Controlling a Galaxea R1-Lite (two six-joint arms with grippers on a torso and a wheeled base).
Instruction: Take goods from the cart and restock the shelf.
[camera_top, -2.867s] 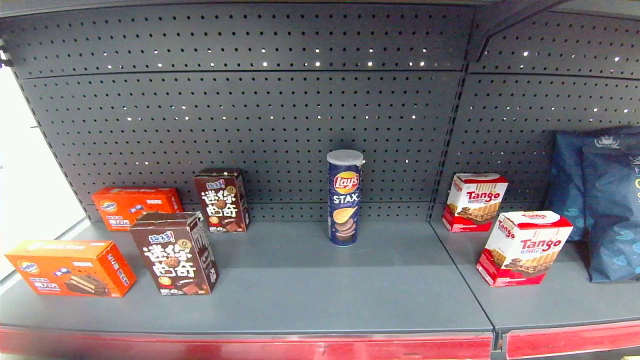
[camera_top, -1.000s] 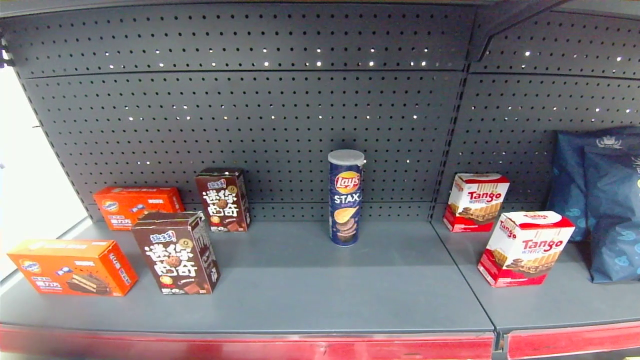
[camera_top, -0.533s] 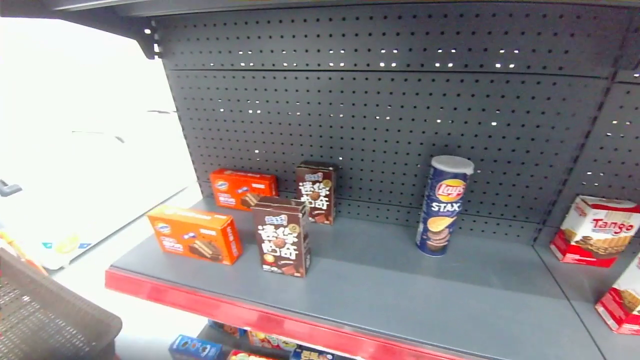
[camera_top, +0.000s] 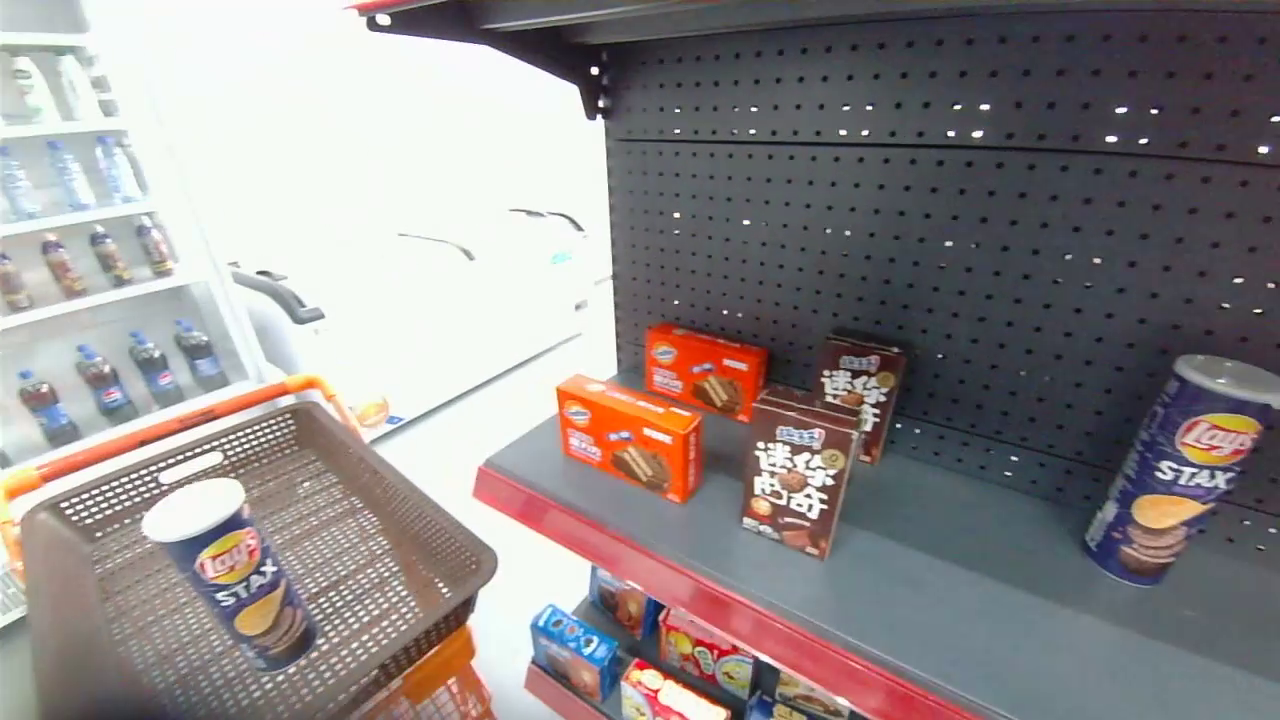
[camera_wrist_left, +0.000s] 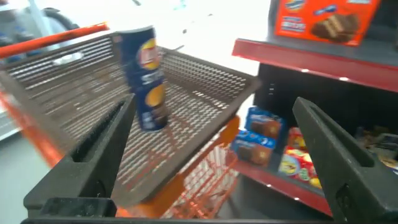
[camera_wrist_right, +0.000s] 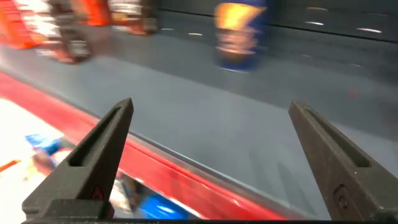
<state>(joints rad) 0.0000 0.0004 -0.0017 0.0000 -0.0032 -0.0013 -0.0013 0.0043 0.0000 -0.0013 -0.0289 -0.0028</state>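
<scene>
While the left gripper (camera_wrist_left: 214, 109) and right gripper (camera_wrist_right: 211, 109) hold their black fingers spread wide, a blue cylindrical chip can with a white lid (camera_top: 232, 575) stands in the brown plastic mesh cart basket (camera_top: 400, 540) at the head view's lower left, and a matching can (camera_top: 1170, 475) stands on the grey metal shelf (camera_top: 900, 590) at the right edge.

Drink bottles (camera_top: 150, 368) stand in rows on white cooler shelves (camera_top: 90, 297) at far left, beside low white cabinets (camera_top: 450, 310).

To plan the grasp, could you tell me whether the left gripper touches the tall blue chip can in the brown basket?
Apart. In the head view the tall blue chip can stands free, bare basket mesh around.
</scene>
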